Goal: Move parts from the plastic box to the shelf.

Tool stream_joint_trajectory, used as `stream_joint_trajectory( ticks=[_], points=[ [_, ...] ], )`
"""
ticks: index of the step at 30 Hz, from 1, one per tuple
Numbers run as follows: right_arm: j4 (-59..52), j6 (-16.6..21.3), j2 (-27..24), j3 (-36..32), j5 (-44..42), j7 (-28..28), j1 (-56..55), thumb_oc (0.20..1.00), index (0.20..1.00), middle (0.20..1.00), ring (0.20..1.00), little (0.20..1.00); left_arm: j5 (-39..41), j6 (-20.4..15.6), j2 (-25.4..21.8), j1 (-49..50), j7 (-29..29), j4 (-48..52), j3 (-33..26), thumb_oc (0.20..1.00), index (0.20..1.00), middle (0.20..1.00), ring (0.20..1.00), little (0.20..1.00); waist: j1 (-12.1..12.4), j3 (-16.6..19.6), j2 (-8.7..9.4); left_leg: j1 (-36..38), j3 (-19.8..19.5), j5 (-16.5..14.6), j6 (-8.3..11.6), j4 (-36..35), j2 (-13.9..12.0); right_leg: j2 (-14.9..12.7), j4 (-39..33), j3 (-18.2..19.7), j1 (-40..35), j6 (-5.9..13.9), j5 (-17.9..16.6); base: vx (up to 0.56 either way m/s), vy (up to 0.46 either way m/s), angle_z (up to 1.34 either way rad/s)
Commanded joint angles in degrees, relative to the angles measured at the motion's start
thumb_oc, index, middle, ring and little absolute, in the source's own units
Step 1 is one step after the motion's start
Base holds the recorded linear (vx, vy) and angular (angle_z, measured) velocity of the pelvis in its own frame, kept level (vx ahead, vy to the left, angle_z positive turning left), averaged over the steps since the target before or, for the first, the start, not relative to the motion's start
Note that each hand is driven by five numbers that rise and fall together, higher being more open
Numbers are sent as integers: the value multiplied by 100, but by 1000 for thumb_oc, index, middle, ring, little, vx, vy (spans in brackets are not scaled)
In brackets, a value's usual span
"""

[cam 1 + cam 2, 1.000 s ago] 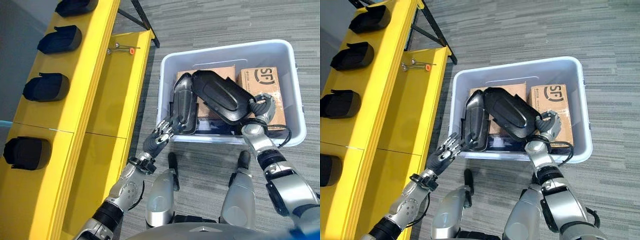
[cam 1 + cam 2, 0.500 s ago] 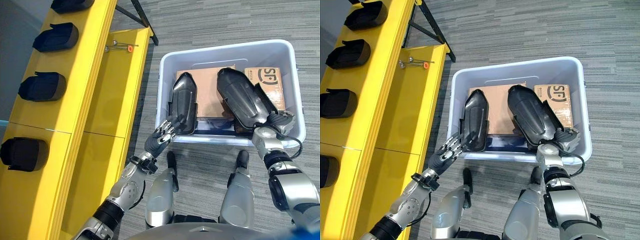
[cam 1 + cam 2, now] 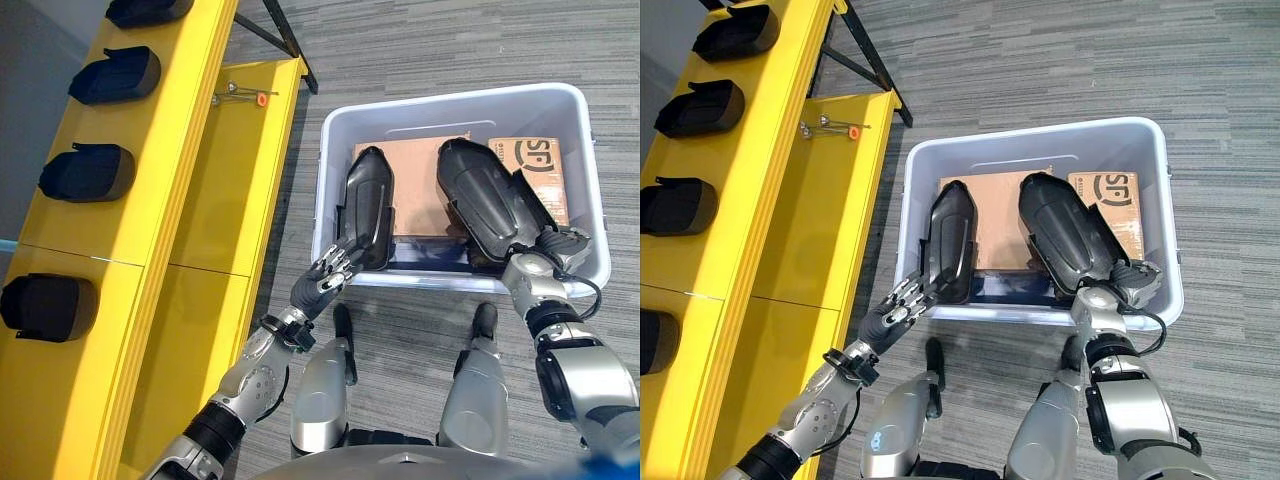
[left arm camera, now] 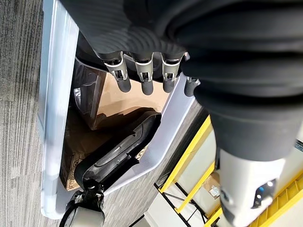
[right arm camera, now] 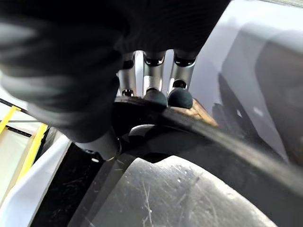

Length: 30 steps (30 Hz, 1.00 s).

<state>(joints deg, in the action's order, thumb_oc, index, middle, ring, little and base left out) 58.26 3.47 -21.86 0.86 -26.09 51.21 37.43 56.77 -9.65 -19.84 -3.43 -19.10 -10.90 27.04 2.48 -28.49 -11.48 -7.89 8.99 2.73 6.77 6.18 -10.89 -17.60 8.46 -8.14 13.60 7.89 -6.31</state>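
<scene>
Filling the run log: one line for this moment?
right robot hand: gripping black part | left robot hand: open at box rim

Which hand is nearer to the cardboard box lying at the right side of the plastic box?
Right. The right hand grips the larger black part at the plastic box's near right corner, just below the cardboard box. The left hand is at the near left wall by the narrower black part.

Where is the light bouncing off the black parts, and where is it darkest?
Right wrist view: the part held by the right robot hand has a pale sheen that shows up fine scratches. Left eye view: soft highlights run along that part's curved top, and the box wall looks bright. Left wrist view: it is darkest under the part inside the box.
</scene>
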Motion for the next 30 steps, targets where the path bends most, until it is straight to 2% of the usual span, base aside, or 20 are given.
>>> stream_joint_trajectory(
  ticks=[1,6,20,22,25,28,30],
  points=[
    [-148,307,95,-102,-843,-47,175,200,200,200,200,200,-53,-246,-126,93,-182,515,54,1000,1000,1000,1000,1000,33,13,-2,-10,-16,48,-293,4,115,178,900,-216,-100,-322,814,0,0,0],
    [-255,530,407,-251,-1790,-76,27,200,200,200,200,200,-146,-269,-75,86,-203,467,56,1000,1000,1000,1000,1000,10,35,24,45,0,57,-290,-41,104,200,832,-203,-159,-311,789,0,0,0],
    [-578,964,612,-382,-1960,344,-228,200,200,200,200,200,-324,-282,3,186,-152,550,198,1000,1000,1000,1000,1000,-87,126,-19,196,48,64,-285,-110,113,217,721,-159,-296,-302,762,5,2,0],
    [-653,1175,613,-481,-2251,312,-312,200,200,200,200,200,-336,-269,10,223,-201,564,220,1000,1000,1000,1000,1000,-117,145,-54,231,73,67,-286,-132,123,211,691,-141,-322,-297,756,34,16,-9],
    [-689,1296,601,-533,-2438,283,-336,200,200,200,200,200,-325,-278,-2,258,-221,568,249,1000,1000,1000,1000,1000,-124,162,-61,262,78,61,-289,-147,122,209,666,-141,-354,-295,756,32,0,-8],
    [-737,1519,549,-756,-3006,123,-322,200,200,200,200,200,-322,-254,-17,290,-273,535,280,1000,1000,1000,1000,1000,-130,201,-90,307,71,56,-291,-155,128,207,659,-137,-403,-292,770,49,-7,-7],
    [-753,1607,434,-883,-3030,100,-211,200,200,200,200,200,-299,-201,-76,311,-284,588,307,1000,1000,1000,1000,1000,-112,220,-117,316,58,39,-295,-140,140,193,681,-144,-412,-286,789,38,-25,0]
  ],
)
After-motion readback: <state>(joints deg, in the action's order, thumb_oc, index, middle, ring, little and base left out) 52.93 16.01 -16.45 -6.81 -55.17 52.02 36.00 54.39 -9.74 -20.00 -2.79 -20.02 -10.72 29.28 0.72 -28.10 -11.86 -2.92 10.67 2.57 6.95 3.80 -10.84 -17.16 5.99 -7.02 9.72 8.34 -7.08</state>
